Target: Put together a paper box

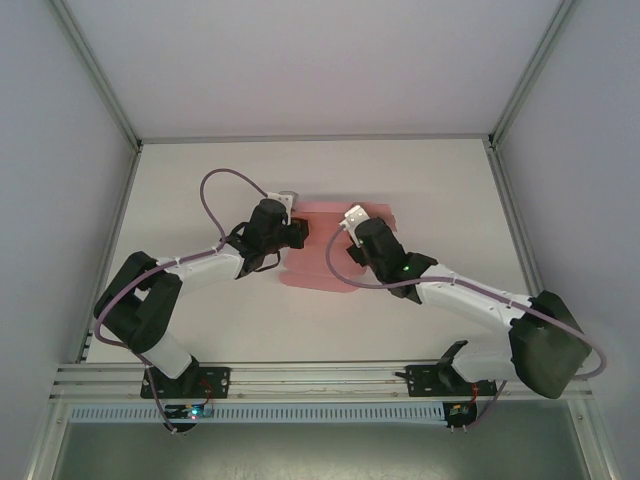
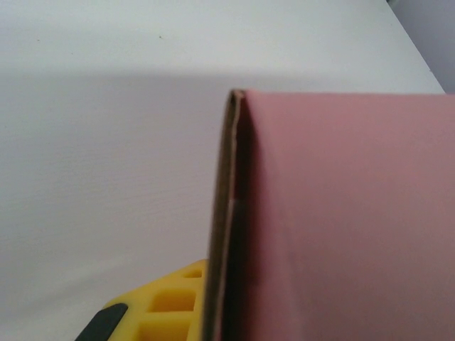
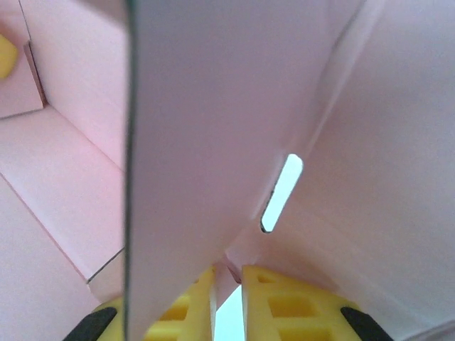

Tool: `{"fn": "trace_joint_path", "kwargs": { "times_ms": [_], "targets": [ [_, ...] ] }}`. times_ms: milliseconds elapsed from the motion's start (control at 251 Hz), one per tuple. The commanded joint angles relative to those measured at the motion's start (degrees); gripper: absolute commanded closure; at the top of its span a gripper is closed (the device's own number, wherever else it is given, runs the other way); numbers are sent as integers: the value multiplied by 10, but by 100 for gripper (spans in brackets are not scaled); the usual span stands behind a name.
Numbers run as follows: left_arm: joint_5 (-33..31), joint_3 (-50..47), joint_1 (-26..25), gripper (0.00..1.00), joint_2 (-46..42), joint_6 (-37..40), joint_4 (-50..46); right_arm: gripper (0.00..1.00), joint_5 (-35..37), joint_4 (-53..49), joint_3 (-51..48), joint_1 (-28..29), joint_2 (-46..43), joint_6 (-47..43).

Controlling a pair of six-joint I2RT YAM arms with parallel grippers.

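The paper box [image 1: 322, 262] is a pink card sheet, partly folded, in the middle of the table between both arms. My left gripper [image 1: 296, 232] meets its left side. In the left wrist view a raised pink panel [image 2: 341, 213] stands edge-on beside one yellow finger [image 2: 167, 302]; the other finger is hidden behind the card, and the gripper [image 2: 222, 291] looks shut on it. My right gripper [image 1: 352, 232] is at the right part. Its yellow fingers [image 3: 284, 298] are partly open, not yet pinching a fold of pink card [image 3: 213, 142] at the gripper [image 3: 229, 273]. A slot [image 3: 281, 192] is cut in the panel.
The white table [image 1: 200, 180] is bounded by metal frame posts at the back corners and grey walls on each side. A metal rail [image 1: 320, 375] runs along the near edge by the arm bases. Purple cables loop over both wrists.
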Motion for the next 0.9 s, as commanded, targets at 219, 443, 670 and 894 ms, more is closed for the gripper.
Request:
{"fn": "trace_joint_path", "kwargs": {
  "times_ms": [219,443,670,894],
  "targets": [
    [30,-1,-10,100,-31,-19,35,65,-106,-33,-45,-1,-212,52],
    [52,-16,0,100,-43,-10,41,36,-145,-67,-90,-63,-385,79],
    [77,-36,0,100,-66,22,36,2,-209,-121,-72,-212,-435,120],
    [80,-36,0,100,-69,24,26,2,-344,-121,-46,-323,-354,126]
  ]
}}
